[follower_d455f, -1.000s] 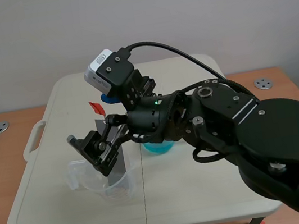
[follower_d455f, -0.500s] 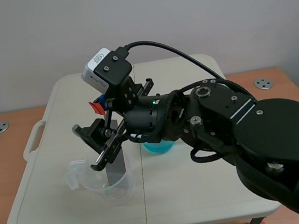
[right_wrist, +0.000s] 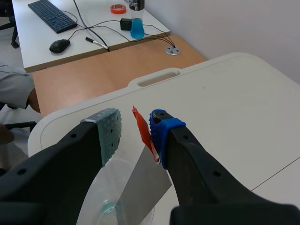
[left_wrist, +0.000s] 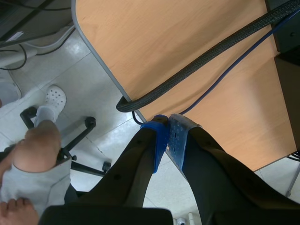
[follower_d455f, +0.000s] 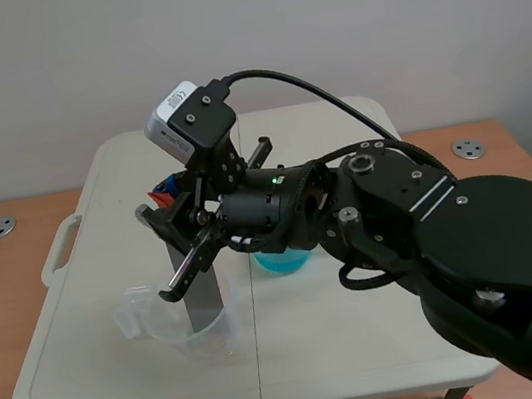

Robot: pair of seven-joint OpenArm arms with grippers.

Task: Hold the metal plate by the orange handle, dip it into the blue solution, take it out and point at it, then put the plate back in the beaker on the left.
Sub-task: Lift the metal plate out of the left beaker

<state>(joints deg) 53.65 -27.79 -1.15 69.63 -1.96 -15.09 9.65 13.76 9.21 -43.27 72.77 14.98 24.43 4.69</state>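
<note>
**Right tool poised around the handle, not yet pinching**

Scene view: a cream plastic folding bench (follower_d455f: 102, 377) stands before a pale wall. The black right arm (follower_d455f: 399, 209) reaches across to the grey metal plate (follower_d455f: 203, 295), which stands upright in the clear plastic beaker (follower_d455f: 164, 322). Its orange handle (follower_d455f: 163, 188) is on top. The beaker of blue solution (follower_d455f: 281, 262) sits just beside, mostly hidden under the arm.

Left wrist view: the left tool (left_wrist: 168, 136) is pressed together on nothing, off the bench, above a wooden desk edge (left_wrist: 187, 51) and the floor.

Right wrist view: the right tool (right_wrist: 133, 125) is closing, with the handle between its pads, close against the blue pad (right_wrist: 159, 129) and apart from the grey-green pad (right_wrist: 110, 133).

The pinch should land squarely on the handle, followed by a straight lift so the plate clears the beaker's rim. The bench beyond the beaker offers open room. The blue beaker is close, so the sideways carry is short.
</note>
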